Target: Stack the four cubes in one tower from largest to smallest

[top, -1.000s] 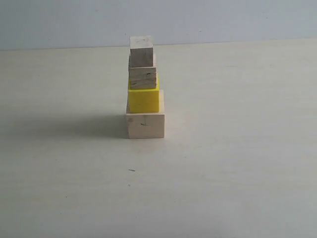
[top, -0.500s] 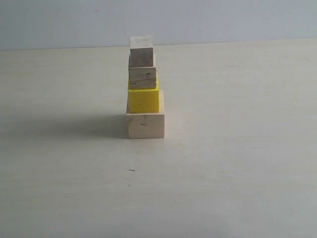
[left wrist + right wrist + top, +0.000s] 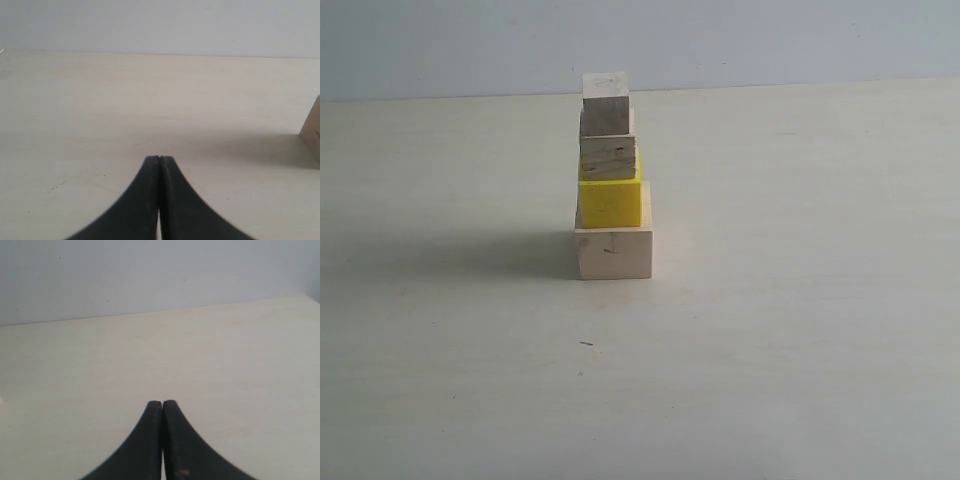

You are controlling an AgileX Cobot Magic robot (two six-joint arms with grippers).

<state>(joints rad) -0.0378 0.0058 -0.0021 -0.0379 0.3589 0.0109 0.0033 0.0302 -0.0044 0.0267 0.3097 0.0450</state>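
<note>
The tower [image 3: 611, 180] stands upright in the middle of the table in the exterior view. Its base is the largest pale wood cube [image 3: 613, 252]; on it sits the yellow cube [image 3: 610, 202], then the layered-grain plywood cube [image 3: 608, 157], and the smallest pale wood cube [image 3: 605, 103] on top. Neither arm shows in the exterior view. My left gripper [image 3: 159, 159] is shut with nothing between its jaws; a corner of a wooden cube [image 3: 312, 129] shows at the edge of its view, well away from the fingertips. My right gripper [image 3: 162, 403] is shut and holds nothing, with no cube in its view.
The pale table [image 3: 800, 330] runs back to a light wall [image 3: 770, 40]. The tower casts a shadow [image 3: 470, 255] to its left on the tabletop.
</note>
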